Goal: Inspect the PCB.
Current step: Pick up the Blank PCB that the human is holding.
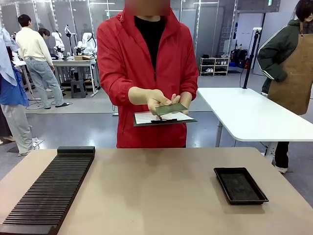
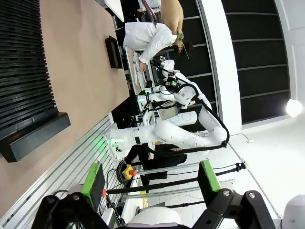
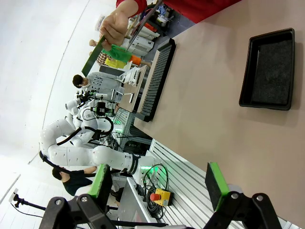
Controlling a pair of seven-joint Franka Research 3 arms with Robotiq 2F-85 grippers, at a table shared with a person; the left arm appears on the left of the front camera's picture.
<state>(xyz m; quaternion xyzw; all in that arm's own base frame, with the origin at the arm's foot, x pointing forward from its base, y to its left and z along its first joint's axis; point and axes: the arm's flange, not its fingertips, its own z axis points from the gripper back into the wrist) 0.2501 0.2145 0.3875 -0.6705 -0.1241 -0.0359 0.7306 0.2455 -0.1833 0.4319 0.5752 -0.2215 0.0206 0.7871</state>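
Observation:
At the far side of the table a person in a red jacket holds the PCB, a thin green board, flat in one hand just above a clipboard with white paper held in the other hand. In the right wrist view the PCB shows edge-on in the person's hand. My left gripper is open with nothing between its green pads. My right gripper is open and empty too. Both hang well back from the board, off the table's near edge.
A long black slotted rack lies along the table's left side, with a shallow black tray at the right. The tray and rack also show from the right wrist. Other people and a white table stand behind.

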